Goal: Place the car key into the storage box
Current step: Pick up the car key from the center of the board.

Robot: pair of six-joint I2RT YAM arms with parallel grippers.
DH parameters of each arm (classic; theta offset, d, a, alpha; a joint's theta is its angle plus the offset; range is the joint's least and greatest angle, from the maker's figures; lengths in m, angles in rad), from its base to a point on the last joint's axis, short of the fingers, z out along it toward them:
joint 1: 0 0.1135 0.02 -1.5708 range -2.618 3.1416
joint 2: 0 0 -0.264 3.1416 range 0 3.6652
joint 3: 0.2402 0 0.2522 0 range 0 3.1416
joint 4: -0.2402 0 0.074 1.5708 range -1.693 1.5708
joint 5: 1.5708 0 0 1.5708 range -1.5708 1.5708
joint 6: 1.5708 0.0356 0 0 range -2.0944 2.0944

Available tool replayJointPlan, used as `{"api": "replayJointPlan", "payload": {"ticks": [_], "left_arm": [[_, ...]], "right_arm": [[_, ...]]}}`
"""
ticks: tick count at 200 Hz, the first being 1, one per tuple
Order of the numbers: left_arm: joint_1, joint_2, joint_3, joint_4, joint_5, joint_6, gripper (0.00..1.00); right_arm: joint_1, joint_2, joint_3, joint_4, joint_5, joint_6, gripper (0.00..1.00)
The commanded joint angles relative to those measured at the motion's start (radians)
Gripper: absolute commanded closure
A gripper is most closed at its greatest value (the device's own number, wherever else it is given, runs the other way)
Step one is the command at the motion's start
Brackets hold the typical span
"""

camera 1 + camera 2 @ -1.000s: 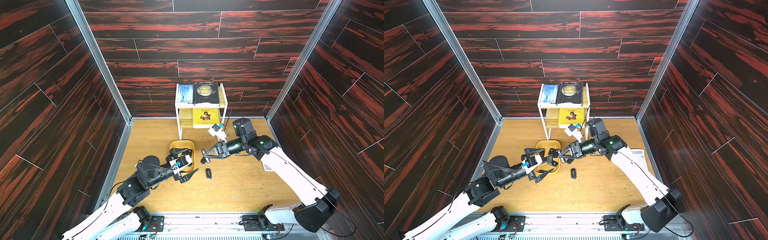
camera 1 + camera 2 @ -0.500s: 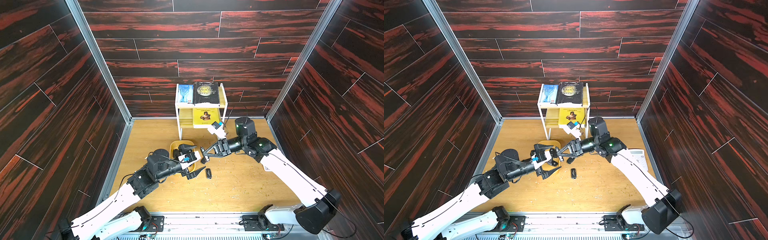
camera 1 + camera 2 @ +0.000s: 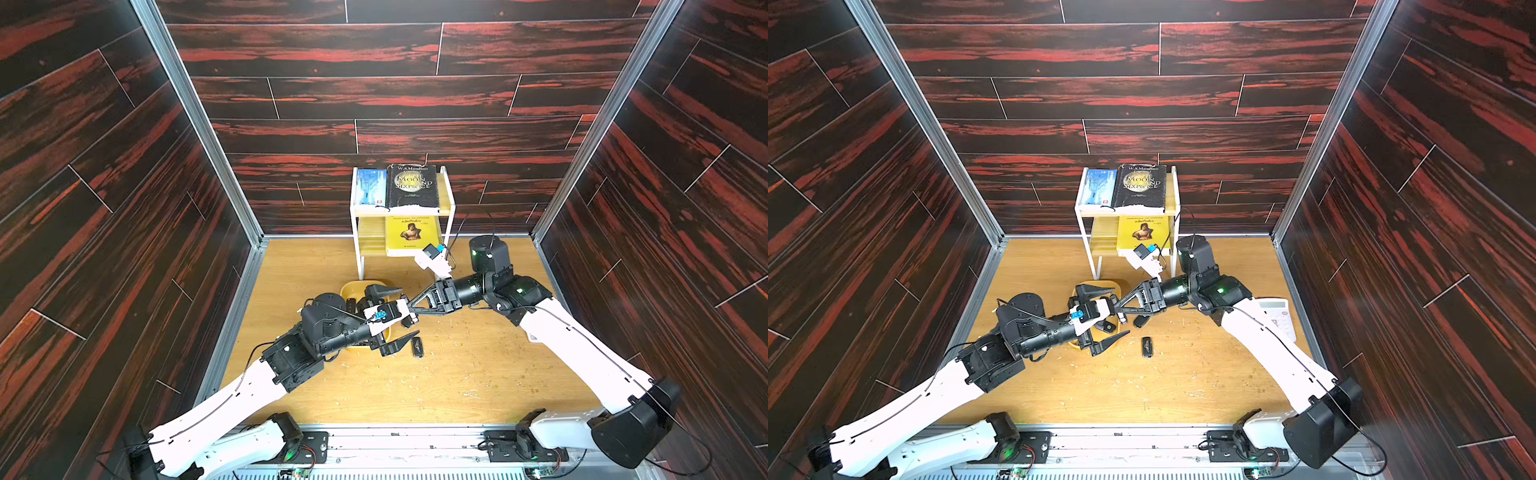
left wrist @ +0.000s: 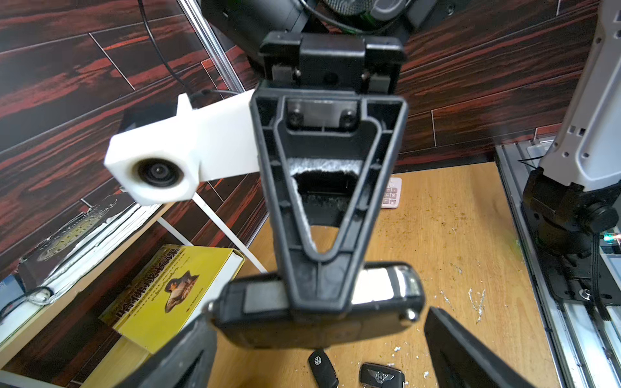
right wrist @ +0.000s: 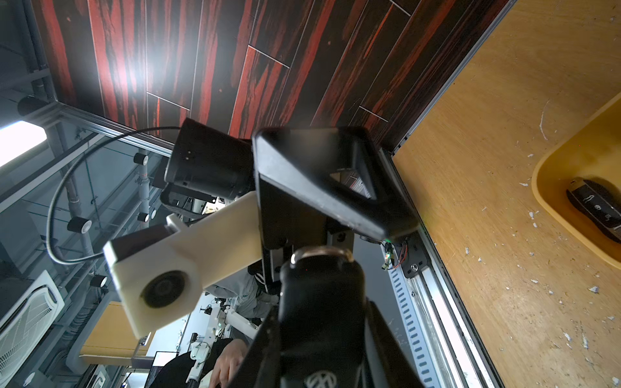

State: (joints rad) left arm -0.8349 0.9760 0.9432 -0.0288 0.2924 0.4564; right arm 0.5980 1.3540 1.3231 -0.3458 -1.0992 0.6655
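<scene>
The right gripper (image 4: 319, 299) is clamped on the car key (image 4: 386, 289) — held up off the counter (image 3: 457, 374), by the rim of the yellow storage box (image 3: 349, 289). The left gripper (image 3: 409, 311) is spread wide, one finger on each side of the key; whether either touches it, I cannot tell. Several other fobs lie in the box — two more fobs (image 4: 322, 368) lie on the counter.

Storage box (image 3: 1100, 284) before the shelf (image 3: 1102, 239), several keys (image 5: 594, 208) inside

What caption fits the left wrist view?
Right tool holds car key at open left tool, above a VW fob and a Bentley fob.
</scene>
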Motion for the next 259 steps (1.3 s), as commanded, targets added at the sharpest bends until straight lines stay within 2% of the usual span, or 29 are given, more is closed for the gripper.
{"api": "replayJointPlan", "payload": {"ticks": [1,39,148,214,259], "left_arm": [[-0.013,0.007,0.044,0.015,0.006,0.011,0.0],[-0.027,0.004,0.067,-0.003,-0.002,0.013,0.0],[-0.029,-0.01,0.058,-0.032,-0.002,0.004,0.12],[-0.03,-0.013,0.042,-0.057,0.001,0.002,0.1],[-0.029,-0.011,0.045,-0.056,0.008,0.0,0.16]], "right_arm": [[0.0,-0.003,-0.014,0.007,-0.011,-0.007,0.89],[0.0,0.001,-0.012,-0.001,-0.007,-0.016,0.89],[0.0,0.002,-0.013,-0.012,-0.002,-0.022,0.89],[0.0,0.004,-0.011,-0.016,-0.004,-0.022,0.89],[0.0,0.009,-0.012,-0.02,-0.004,-0.024,0.89]]}}
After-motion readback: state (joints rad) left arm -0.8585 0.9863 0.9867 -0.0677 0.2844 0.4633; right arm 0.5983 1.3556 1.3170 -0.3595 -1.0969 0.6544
